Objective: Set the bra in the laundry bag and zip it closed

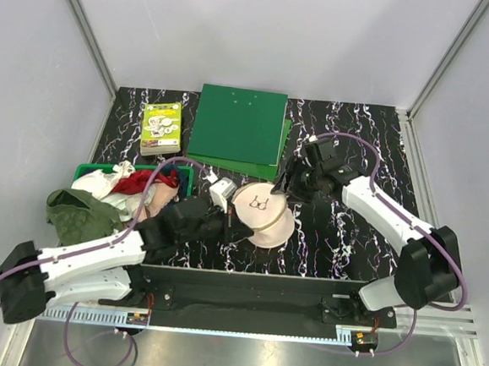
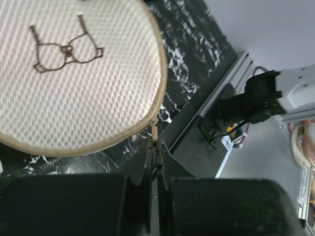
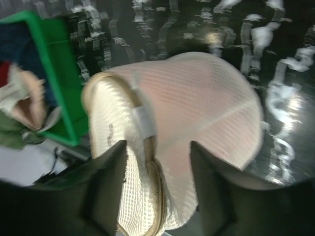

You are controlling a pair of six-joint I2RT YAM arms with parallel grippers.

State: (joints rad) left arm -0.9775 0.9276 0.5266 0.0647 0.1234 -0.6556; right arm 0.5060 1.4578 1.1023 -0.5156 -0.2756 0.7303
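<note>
The bra (image 3: 199, 110) lies inside the laundry bag (image 1: 258, 208), showing pink through the mesh of the lower of its 2 halves. The bag rests mid-desk (image 1: 342, 233), printed half uppermost, and the halves gape on the far side. The left end effector (image 2: 153, 147) is clenched on the zip pull (image 2: 154, 132) at the near rim. The right end effector (image 3: 157, 146) is released, its fingers apart astride the far rim. A green basket (image 1: 89, 171) of clothes stands left. An olive garment (image 1: 77, 212) hangs over its near edge.
</note>
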